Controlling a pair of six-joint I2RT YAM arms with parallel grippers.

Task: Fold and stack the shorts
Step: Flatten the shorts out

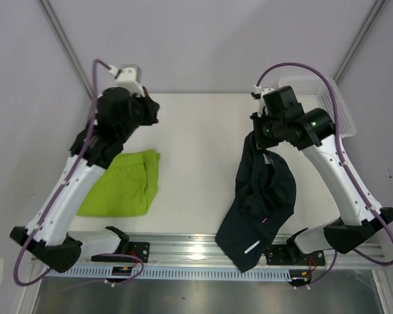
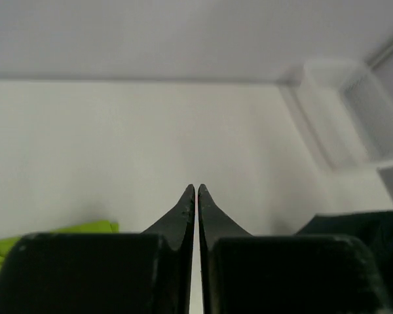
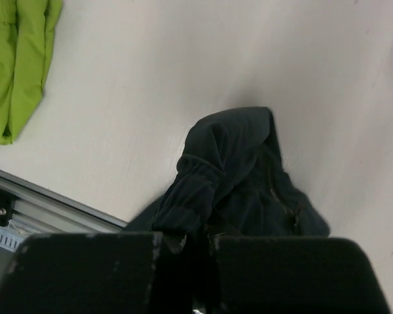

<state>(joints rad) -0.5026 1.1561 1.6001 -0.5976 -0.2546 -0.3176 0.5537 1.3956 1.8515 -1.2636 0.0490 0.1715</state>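
Shorts in two places on the white table (image 1: 196, 131). Green shorts (image 1: 121, 186): flat on the left side toward the near edge, partly under the left arm in the overhead view, well apart from the other pair. Navy shorts (image 1: 259, 209): bunched and lifted at the top on the right side, trailing down across the table toward the near edge, lower end over the metal rail (image 1: 183, 247) there, with a small pale stripe near the hem.

Right gripper (image 3: 196, 241): pinched tight on a gathered fold of the navy shorts, dark fabric wrinkled and packed between the fingers, the rest hanging below onto the table.

Left gripper (image 2: 196, 191): fingers pressed together with only a hairline slit between the tips, holding nothing, raised over bare table at the far left, pointing toward the right.

White mesh basket (image 1: 324, 98): at the far right corner, behind the right arm, touching neither pair.
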